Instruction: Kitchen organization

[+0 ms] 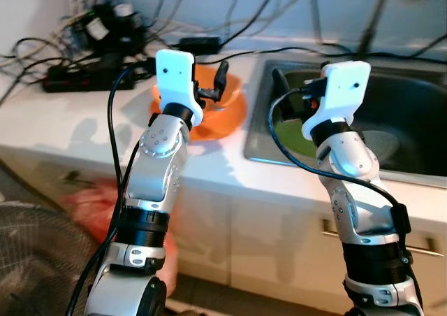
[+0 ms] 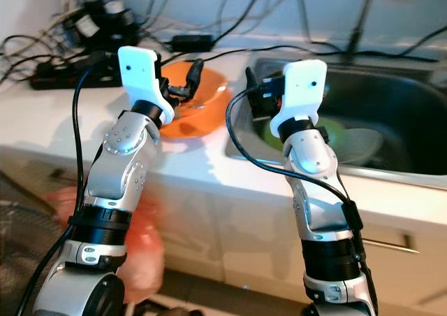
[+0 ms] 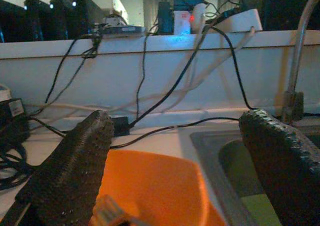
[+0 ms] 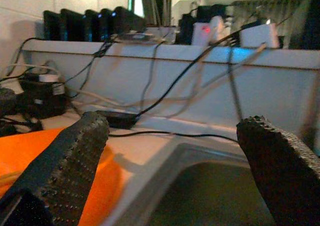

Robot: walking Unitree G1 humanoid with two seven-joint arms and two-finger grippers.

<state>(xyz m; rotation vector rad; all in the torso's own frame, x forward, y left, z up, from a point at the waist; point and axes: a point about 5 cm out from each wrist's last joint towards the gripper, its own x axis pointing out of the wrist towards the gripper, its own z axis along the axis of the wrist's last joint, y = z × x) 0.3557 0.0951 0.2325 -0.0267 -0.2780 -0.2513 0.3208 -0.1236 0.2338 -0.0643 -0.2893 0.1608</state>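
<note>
An orange bowl (image 1: pixel 229 110) sits on the white counter (image 1: pixel 84 131), just left of the steel sink (image 1: pixel 401 113). My left gripper (image 1: pixel 211 87) hovers over the bowl, open with nothing between its fingers. In the left wrist view the bowl (image 3: pixel 150 186) lies under the fingers (image 3: pixel 75 171), and a small pale object (image 3: pixel 107 212) rests in it. My right gripper (image 1: pixel 293 91) hangs open over the sink's left edge, nothing held. A green dish (image 2: pixel 334 133) lies in the basin. The right wrist view has the bowl (image 4: pixel 30 141) to one side and the basin (image 4: pixel 210 196) below.
A black power strip (image 1: pixel 84 80) and tangled cables crowd the counter's back left. A faucet (image 3: pixel 300 51) rises behind the sink. Below the counter are white cabinet fronts with a handle (image 1: pixel 419 249), a fan grille (image 1: pixel 35 260) and a blurred reddish thing (image 1: pixel 98 204) by the floor.
</note>
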